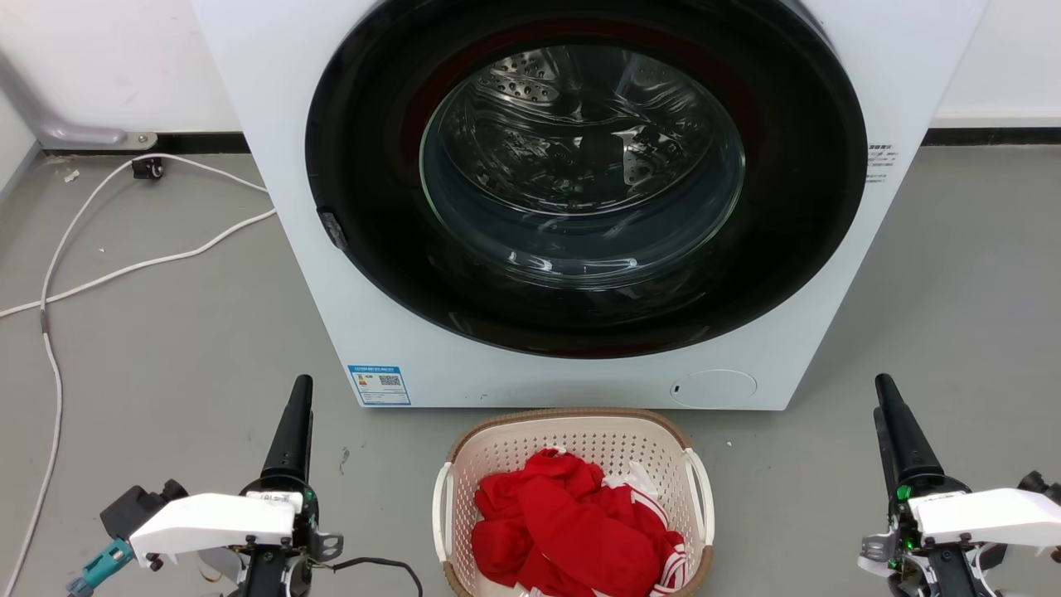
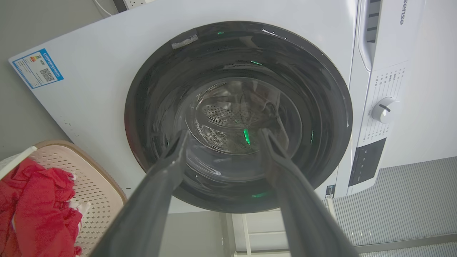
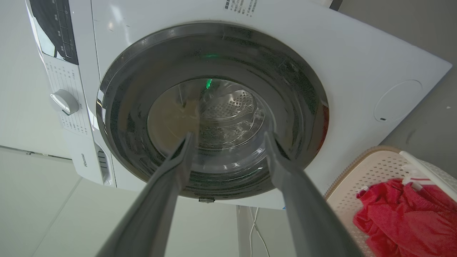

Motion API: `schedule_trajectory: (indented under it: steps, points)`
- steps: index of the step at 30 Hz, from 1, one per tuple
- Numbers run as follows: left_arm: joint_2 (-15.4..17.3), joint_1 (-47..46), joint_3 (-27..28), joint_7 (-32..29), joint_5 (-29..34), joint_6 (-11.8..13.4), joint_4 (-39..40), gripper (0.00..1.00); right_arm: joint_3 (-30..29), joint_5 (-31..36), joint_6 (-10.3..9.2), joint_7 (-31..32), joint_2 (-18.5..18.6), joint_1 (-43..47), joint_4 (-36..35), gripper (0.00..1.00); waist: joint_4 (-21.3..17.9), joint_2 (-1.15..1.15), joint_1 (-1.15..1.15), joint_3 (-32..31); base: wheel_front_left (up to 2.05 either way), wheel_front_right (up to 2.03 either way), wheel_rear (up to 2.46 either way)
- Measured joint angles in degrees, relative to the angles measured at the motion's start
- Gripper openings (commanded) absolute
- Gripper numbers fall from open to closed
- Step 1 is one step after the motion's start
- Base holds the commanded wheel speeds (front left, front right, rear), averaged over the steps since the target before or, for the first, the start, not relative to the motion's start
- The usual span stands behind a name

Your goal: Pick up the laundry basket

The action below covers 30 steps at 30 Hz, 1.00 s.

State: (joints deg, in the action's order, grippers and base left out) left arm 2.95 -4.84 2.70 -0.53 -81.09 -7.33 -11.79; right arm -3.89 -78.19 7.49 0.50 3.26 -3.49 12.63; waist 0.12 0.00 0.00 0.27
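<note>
Pre-grasp stage: your left gripper (image 2: 224, 132) and right gripper (image 3: 228, 135), fingers spread, flank the laundry basket (image 1: 507, 452), well apart; next, probably reach its white handles (image 1: 442, 506).

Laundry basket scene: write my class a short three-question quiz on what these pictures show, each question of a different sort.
1. True or false: the laundry basket stands on the floor before the washer.
2. What lies in the basket? A) red clothing B) blue towels C) nothing
3. Fill in: the left gripper and right gripper are both ____, holding nothing.
Key: 1 true; 2 A; 3 open.
</note>
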Motion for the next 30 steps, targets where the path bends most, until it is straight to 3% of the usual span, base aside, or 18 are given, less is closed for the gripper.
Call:
schedule_trajectory:
  steps: [30]
  points:
    - [0.0,-0.3,-3.1,5.9,36.1,1.0,3.9,1.0,0.7,39.4,0.0,-5.8,-0.1,0.9,-3.2,1.0,0.3,0.0,0.0,0.0,0.0,0.0,0.0]
